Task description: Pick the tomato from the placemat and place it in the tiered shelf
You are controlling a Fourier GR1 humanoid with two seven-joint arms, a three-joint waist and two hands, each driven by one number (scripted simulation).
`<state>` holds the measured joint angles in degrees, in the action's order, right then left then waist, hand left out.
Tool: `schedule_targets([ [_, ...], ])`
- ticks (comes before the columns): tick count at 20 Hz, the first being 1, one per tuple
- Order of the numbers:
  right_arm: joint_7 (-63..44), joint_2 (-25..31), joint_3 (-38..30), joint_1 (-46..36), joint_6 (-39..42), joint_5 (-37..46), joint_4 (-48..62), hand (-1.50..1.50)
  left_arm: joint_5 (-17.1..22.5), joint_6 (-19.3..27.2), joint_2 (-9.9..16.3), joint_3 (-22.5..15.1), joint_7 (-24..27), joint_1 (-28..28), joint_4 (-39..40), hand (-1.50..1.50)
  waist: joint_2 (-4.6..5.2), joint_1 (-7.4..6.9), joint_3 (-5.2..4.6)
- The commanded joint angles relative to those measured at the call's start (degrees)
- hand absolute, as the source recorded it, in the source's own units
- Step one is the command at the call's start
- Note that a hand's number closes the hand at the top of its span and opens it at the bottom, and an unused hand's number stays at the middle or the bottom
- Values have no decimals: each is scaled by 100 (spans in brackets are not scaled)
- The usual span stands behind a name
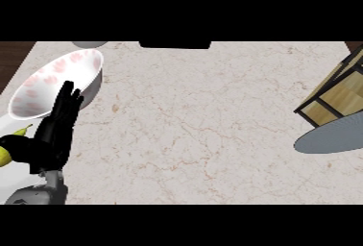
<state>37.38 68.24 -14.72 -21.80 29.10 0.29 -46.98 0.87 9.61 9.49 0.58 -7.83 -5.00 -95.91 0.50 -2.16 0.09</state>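
No tomato shows anywhere in the head view. A grey oval placemat (333, 137) lies at the right edge with nothing visible on the part in view. Just above it stands the tiered shelf (339, 93), with wooden boards in a black frame, cut off by the right edge. My left hand (53, 134) is at the far left, open with its fingers straight and pointing up, and it holds nothing. It is far from the placemat and the shelf. My right hand is out of sight.
A white bowl with pink blotches (53, 81) lies at the upper left, just beyond my left hand's fingertips. A yellow-green pear (8, 153) pokes in at the left edge beside the hand. Pale marble counter (199, 129) spreads across the middle.
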Motion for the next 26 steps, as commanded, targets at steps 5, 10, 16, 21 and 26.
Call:
schedule_targets([
  [5, 550, -748, 572, -1229, -111, 617, 1181, 150, 49, -216, 152, 39, -129, 112, -208, 0, 24, -98, 6],
  [10, 462, -1198, 667, -2063, -548, 867, 1741, 150, -7, -131, -44, -4, 95, 87, -38, 0, 36, -111, 5],
  [16, 1094, -1392, 903, -2346, -881, 1392, 2299, 150, -50, -116, -61, 23, -24, 22, 4, 0, 32, -29, 6],
  [21, 536, -1806, 665, -2713, -680, 1141, 3006, 150, 109, -265, 93, 204, -23, 212, -226, 0, 39, -82, 7],
  [26, 561, -1723, 881, -3098, -228, 1444, 3209, -150, -308, 135, -284, -155, -133, -13, -153, 0, 37, -33, 8],
])
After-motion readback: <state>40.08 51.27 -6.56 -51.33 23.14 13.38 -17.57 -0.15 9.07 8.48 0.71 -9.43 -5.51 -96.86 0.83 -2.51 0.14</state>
